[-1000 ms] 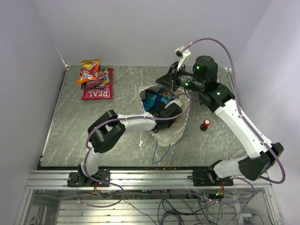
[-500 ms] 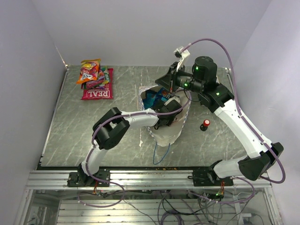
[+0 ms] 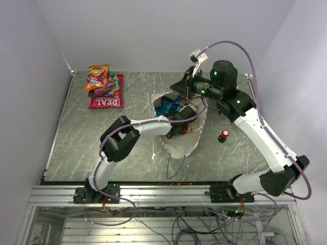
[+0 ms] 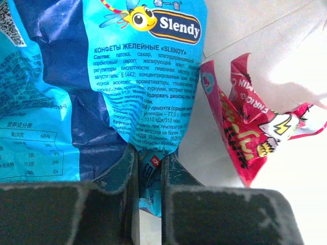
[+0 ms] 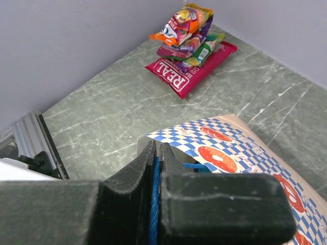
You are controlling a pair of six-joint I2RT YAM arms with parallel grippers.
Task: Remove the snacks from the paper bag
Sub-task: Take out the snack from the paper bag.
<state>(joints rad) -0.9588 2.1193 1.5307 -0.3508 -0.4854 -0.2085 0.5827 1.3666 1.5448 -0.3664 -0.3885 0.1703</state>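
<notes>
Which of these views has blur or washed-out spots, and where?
Left wrist view: print on the blue Slendy candy bag is sharp, the paper bag's inside washes out near white; right wrist view: the right gripper's fingers look soft, the snack pile crisp; top view: even light, soft shadows.

**Even light above, soft focus near my fingers**

From above, the light is bright and even. The grey counter (image 3: 76, 148) has only a faint sheen, and the shadows on it are soft and weak. In my left wrist view the blue candy bag (image 4: 148, 76) is sharp and glossy, with pale glare on its folds. My left end effector (image 4: 149, 168) is dark and blurred there, and the cream inside of the paper bag (image 4: 276, 46) looks almost washed out. In my right wrist view my right end effector (image 5: 157, 153) is out of focus, but the far pile of snacks (image 5: 189, 35) is clear.
</notes>
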